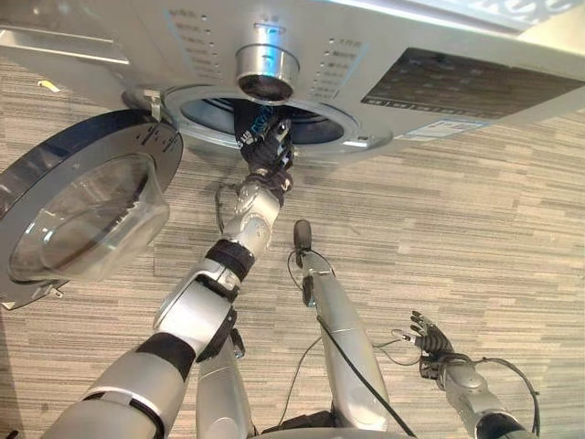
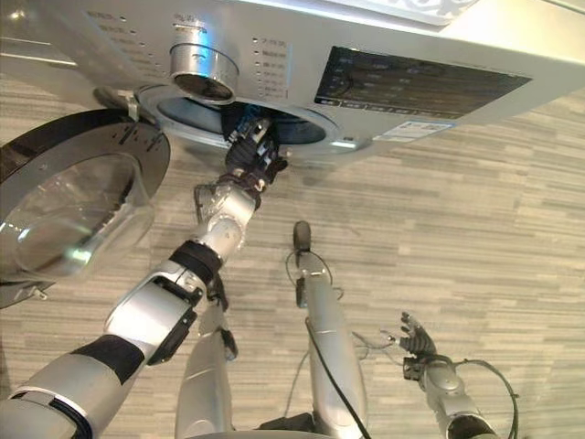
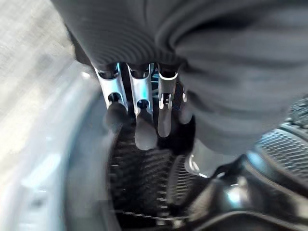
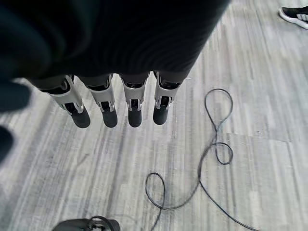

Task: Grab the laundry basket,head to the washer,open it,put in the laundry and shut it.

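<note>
Washer (image 1: 439,82) sits at the top of the left eye view, silver front, dark display panel to the right and a round silver knob (image 1: 267,66) above the opening. We see its door (image 1: 82,215) swung fully open to the left, round, dark-rimmed with a clear bowl-shaped window. The left hand (image 1: 267,151) reaches up at the lower rim of the round opening (image 1: 311,128), with the arm stretched up from the lower left. The right hand (image 1: 430,340) hangs low at the lower right over the striped grey floor (image 1: 475,238), well apart from the washer, fingers spread.

Right eye view gives us the same scene: left hand (image 2: 251,155) at the opening's rim, door (image 2: 73,206) open, right hand (image 2: 416,343) low and empty.

Left wrist view: we look along the left hand's fingers (image 3: 144,125), which point fairly straight and relaxed into the drum (image 3: 144,178), a dark perforated metal wall below them. The pale door ring (image 3: 43,168) curves at one side. We see dark cloth between these fingers. No other laundry can be made out here; the dark inside is too blurred for us to tell.

Right wrist view: right hand fingers (image 4: 134,108) hang straight in a row over the floor (image 4: 250,72), holding nothing. A person's shoe (image 4: 294,15) shows at the corner.
</note>
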